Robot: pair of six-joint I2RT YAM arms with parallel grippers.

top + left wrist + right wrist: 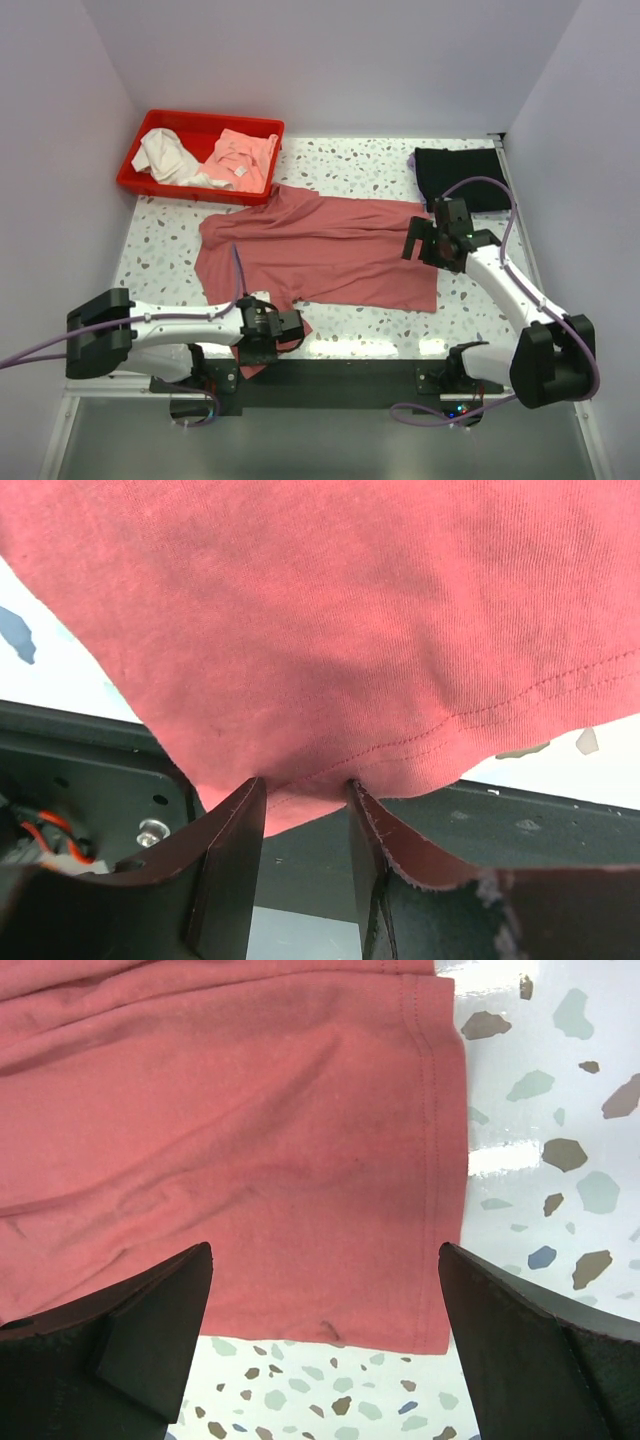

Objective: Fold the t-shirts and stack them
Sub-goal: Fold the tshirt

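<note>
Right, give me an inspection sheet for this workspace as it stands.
Surface: speckled terrazzo table.
Job's things: rose-red t-shirt spread out, unfolded, near corner overhanging the table edge; black t-shirt folded at far right.
Clutter: red bin far left holding a white cloth and a pink cloth.
Grippers: left gripper part open, shirt's hem between its jaws; right gripper wide open over the shirt's right hem.
Cables: purple cables loop off both arms.
Surroundings: plain pale walls.
</note>
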